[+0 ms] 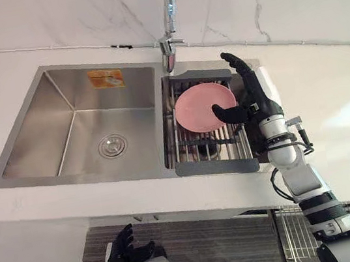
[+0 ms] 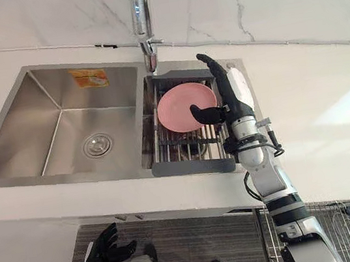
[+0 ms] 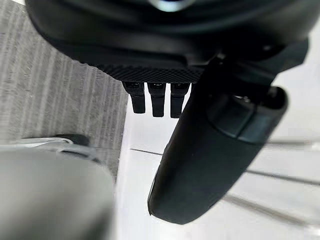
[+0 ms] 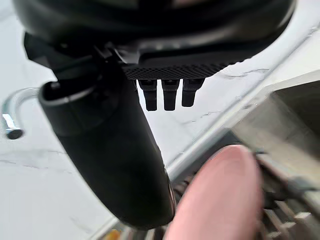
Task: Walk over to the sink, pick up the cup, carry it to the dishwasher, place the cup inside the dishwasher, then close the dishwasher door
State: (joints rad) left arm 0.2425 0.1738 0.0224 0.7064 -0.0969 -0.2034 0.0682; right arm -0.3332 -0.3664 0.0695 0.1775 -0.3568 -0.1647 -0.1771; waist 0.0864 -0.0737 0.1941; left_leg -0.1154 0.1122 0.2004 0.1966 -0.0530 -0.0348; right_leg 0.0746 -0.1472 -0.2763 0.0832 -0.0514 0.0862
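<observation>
Over sink rack (image 1: 216, 166): right hand (image 1: 253, 93) spread, empty, just right of pink plate (image 1: 198, 108); left hand (image 1: 123, 247) low, relaxed.

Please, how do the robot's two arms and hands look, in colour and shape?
Both arms are silver-grey and rounded; the right arm shows black bands at its joints. The right hand and left hand are dark, with slim fingers and a thick rounded thumb.
</observation>
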